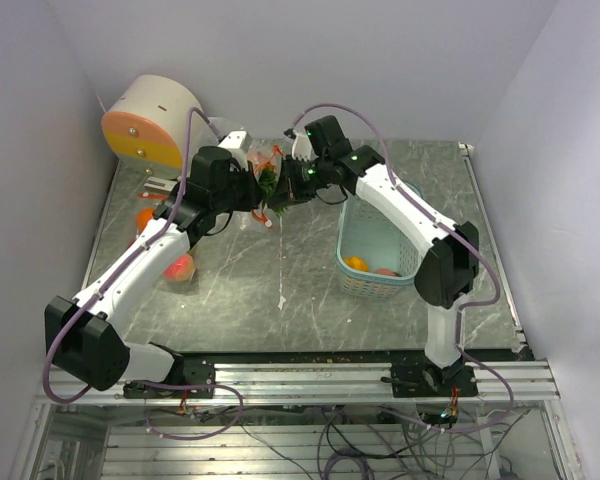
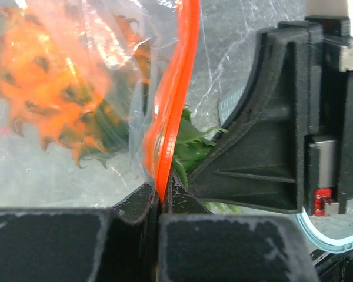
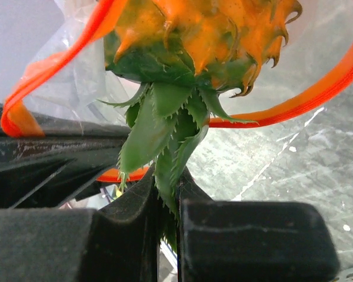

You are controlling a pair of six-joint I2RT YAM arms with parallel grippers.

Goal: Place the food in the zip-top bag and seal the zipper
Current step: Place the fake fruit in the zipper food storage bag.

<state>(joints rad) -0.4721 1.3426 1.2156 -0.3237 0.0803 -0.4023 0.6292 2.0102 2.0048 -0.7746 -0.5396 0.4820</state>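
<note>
Above the grey marbled table (image 1: 310,290), left gripper (image 2: 159,198) clamps bag zipper (image 2: 177,88), right gripper (image 3: 167,202) clamps pineapple leaves (image 3: 159,132).

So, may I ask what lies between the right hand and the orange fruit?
The green leafy crown of the fruit, pinched by the right hand; right wrist view.

What I can't make out
From above I see only scraps of the zip-top bag (image 1: 264,158); the spiky orange fruit (image 3: 206,32) is cropped at the right wrist view's top edge.
</note>
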